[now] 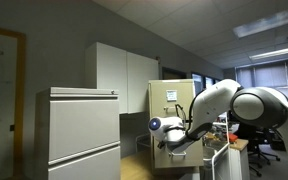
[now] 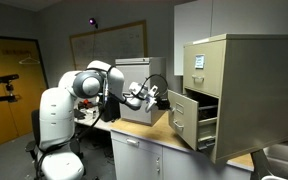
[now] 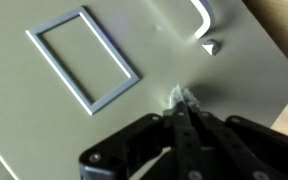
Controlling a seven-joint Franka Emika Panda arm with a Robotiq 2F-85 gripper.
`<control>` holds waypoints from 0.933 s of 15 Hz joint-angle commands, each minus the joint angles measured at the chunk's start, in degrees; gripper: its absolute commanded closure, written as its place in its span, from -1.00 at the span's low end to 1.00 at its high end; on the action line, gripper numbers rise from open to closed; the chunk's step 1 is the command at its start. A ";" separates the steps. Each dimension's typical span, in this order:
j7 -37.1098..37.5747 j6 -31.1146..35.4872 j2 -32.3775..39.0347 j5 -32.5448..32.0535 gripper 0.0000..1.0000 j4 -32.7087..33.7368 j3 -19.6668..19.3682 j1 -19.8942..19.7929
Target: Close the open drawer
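Observation:
The tall beige filing cabinet [image 2: 234,70] stands on a counter at the right. Its lower drawer [image 2: 183,113] is pulled out, toward the arm. In the wrist view the drawer's flat front [image 3: 74,120] fills the frame, with a label frame [image 3: 83,57] and a handle [image 3: 201,20]. My gripper [image 3: 180,99] is shut and empty, and its fingertips touch the drawer front above the handle. It shows at the drawer front in both exterior views [image 2: 160,98] [image 1: 174,133]. The cabinet also shows in an exterior view [image 1: 174,100].
A wide pale grey cabinet [image 1: 84,130] stands in the foreground, with white wall cupboards [image 1: 124,75] behind it. A grey box [image 2: 134,108] sits on the wooden counter [image 2: 149,130] beside the arm. Office chairs and desks [image 1: 254,150] stand at the right.

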 commanded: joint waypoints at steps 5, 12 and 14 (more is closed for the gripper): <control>6.80 -3.64 8.90 1.33 0.96 17.73 -4.28 -2.19; 5.42 -4.20 15.26 15.02 0.97 27.58 -6.66 -2.44; 3.82 -0.76 17.07 20.02 0.98 29.94 -5.42 -4.58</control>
